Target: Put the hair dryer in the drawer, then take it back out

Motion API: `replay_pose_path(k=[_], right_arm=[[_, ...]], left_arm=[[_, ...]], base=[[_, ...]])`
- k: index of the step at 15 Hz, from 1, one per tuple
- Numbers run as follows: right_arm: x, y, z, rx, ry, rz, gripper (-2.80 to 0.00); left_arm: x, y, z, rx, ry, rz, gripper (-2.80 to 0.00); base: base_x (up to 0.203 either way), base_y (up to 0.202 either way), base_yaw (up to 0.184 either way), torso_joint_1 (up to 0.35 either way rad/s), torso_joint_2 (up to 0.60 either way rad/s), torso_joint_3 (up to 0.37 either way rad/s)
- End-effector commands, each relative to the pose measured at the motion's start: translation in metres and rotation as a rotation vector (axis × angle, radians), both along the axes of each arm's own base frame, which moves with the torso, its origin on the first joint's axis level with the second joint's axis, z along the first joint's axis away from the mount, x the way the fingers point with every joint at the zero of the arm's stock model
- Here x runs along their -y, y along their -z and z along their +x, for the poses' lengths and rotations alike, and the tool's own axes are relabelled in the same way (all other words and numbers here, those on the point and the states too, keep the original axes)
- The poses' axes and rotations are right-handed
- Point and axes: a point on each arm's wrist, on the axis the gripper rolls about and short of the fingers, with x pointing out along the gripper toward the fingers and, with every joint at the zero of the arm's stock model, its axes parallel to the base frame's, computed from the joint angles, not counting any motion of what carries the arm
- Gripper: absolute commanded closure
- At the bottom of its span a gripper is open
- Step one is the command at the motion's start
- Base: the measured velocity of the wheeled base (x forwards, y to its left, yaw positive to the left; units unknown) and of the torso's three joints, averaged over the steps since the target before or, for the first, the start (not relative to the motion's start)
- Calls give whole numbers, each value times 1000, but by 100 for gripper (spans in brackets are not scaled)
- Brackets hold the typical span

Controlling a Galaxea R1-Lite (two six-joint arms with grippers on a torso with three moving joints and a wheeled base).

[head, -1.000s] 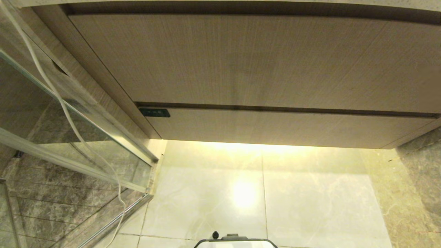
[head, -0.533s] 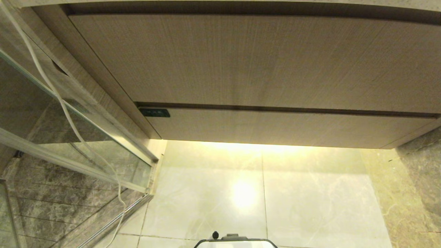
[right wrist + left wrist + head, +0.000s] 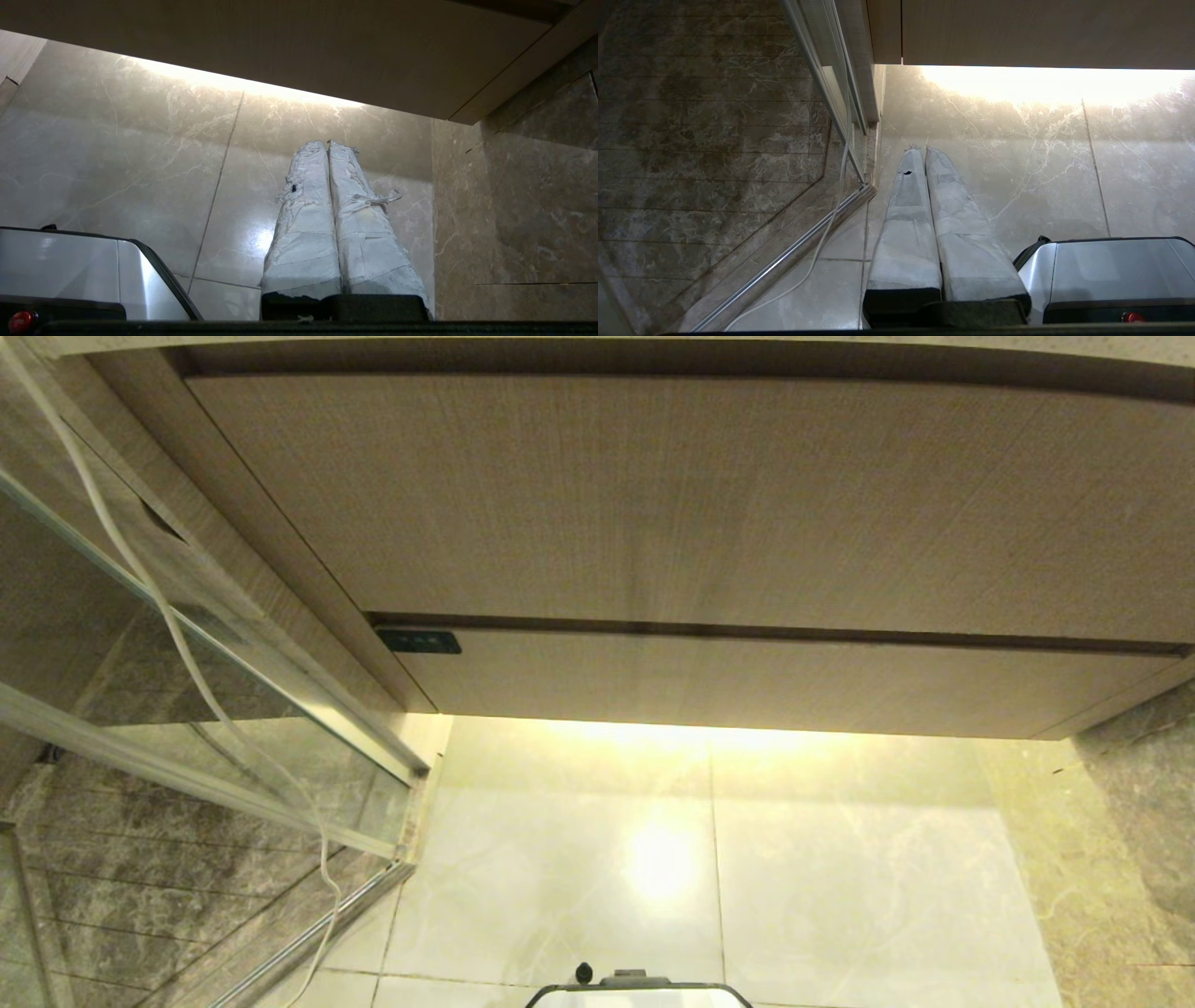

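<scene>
The head view looks at the front of a wood-grain vanity, and everything else is placed from it. A tall wood-grain panel (image 3: 691,495) fills the upper part of the front. Directly under it, divided by a thin dark seam, runs the narrow handleless front of the drawer (image 3: 766,681), which sits flush with the cabinet, fully closed. A small dark tag (image 3: 418,641) sits at the left end of that seam. The hair dryer shows in none of the views, so its place cannot be told.

Below the vanity a band of warm light falls on the pale marble floor (image 3: 840,877). To the vanity's left stands a glass shower screen (image 3: 187,709) with a metal frame, and a thin white cord (image 3: 177,635) hangs down across it to the floor. To the vanity's right the wall is dark marble (image 3: 1139,803). The top of the robot's base (image 3: 639,989) shows at the near edge of the floor.

Neither arm reaches toward the vanity. The left gripper (image 3: 920,149) hangs low over the floor, beside the foot of the shower screen, its two tape-wrapped fingers (image 3: 906,224) pressed together on nothing. The right gripper (image 3: 327,143) hangs over the floor near the dark marble wall, below the vanity's underside, its frayed wrapped fingers (image 3: 369,233) likewise pressed together and empty.
</scene>
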Motion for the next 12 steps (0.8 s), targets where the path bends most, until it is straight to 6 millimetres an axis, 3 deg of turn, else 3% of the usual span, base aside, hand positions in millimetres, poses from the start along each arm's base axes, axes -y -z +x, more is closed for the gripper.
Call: replay_pose_path(k=[1, 12], right_arm=[[0, 1, 0, -2, -2, -8, 0], [0, 0, 0, -1, -1, -10, 0]], left_arm=[[0, 0, 0, -1, 0, 0, 0], [0, 0, 0, 0, 0, 0, 0]], base=[[0, 0, 0, 0, 0, 0], [0, 0, 0, 0, 0, 0]])
